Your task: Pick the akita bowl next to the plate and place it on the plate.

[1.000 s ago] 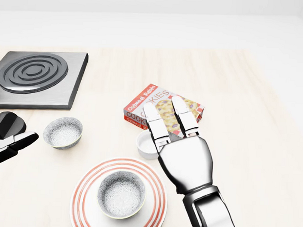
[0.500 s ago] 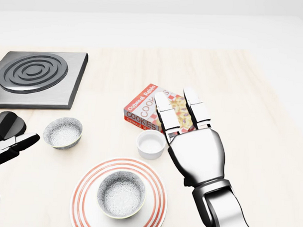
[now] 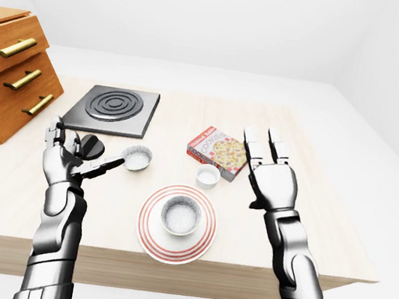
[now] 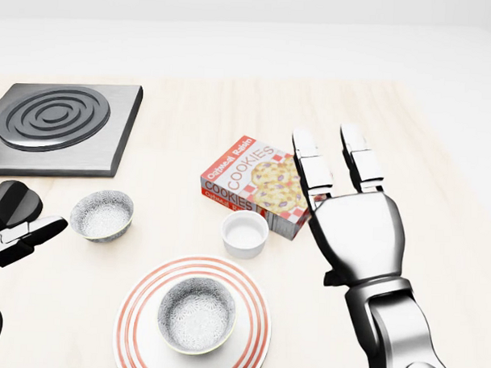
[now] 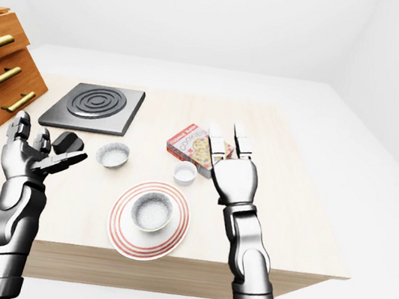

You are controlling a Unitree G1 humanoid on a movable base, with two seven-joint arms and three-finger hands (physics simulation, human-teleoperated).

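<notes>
White and black, the right robot hand [image 4: 357, 228] is held over the bench [image 4: 440, 158] with fingers straight and spread wide, holding nothing, just right of the cookie box [image 4: 257, 184] in the head view. The left robot hand [image 3: 65, 160] is likewise open and empty at that view's left edge, near a second speckled bowl [image 4: 102, 214]. The akita bowl [image 4: 196, 314] sits upright at the centre of the red-ringed plate [image 4: 128, 325], a small white cup [image 4: 244, 233] between plate and box.

Ramekin [image 4: 244, 233], cookie box [image 4: 260, 183] crowd upper right of plate [image 4: 133, 308], head view.
</notes>
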